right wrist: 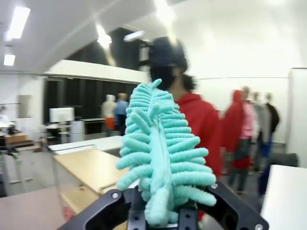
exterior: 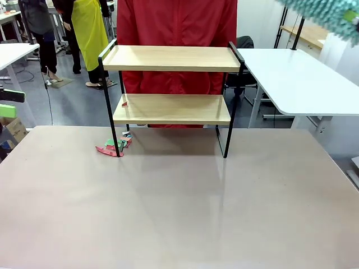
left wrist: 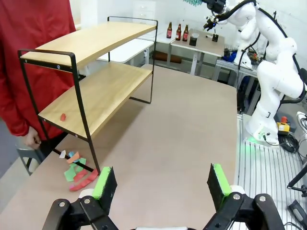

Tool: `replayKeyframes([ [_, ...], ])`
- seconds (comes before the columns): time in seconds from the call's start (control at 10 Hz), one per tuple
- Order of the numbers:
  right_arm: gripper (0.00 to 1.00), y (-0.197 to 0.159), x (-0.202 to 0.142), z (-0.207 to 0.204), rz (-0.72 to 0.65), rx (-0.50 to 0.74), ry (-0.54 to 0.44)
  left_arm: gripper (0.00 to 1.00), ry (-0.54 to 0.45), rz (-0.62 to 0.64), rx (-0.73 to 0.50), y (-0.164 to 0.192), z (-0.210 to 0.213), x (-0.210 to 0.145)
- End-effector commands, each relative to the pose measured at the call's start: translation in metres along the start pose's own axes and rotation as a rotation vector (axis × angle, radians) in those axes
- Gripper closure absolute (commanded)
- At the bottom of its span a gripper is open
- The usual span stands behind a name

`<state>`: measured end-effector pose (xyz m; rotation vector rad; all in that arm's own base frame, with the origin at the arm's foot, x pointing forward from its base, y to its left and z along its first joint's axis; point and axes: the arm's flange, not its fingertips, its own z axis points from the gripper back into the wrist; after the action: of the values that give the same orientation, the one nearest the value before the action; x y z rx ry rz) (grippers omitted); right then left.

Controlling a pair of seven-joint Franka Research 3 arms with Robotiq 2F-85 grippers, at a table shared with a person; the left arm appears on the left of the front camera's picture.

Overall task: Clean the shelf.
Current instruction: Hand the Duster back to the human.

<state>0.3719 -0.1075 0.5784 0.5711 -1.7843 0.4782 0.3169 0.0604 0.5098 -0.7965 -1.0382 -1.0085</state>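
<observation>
- Shelf (exterior: 171, 59) stands on the far part of the bench (exterior: 179, 202), in front of a person in red (exterior: 176, 22); both wooden boards upright and level.
- Small red scrap (left wrist: 63, 116) lies on the lower board, near its end.
- Coloured paper scraps (exterior: 115, 147) lie on the bench at the shelf's front left leg.
- Left gripper (left wrist: 160, 179) hovers well above the bench, fingers wide apart, nothing between them.
- Right gripper (right wrist: 158, 215) raised high, fingers clamped on a teal chenille duster (right wrist: 160, 167).
</observation>
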Motion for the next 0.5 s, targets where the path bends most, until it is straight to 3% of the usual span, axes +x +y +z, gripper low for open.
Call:
replayKeyframes([
  [0.0,0.84,0.031,-0.013,-0.002,0.095,-0.202,-0.023,0.00,-0.028,0.004,-0.002,0.000,0.000,0.003],
  [0.4,0.84,0.016,-0.021,0.026,0.141,-0.405,0.067,0.00,-0.028,0.004,-0.002,0.000,0.000,0.003],
])
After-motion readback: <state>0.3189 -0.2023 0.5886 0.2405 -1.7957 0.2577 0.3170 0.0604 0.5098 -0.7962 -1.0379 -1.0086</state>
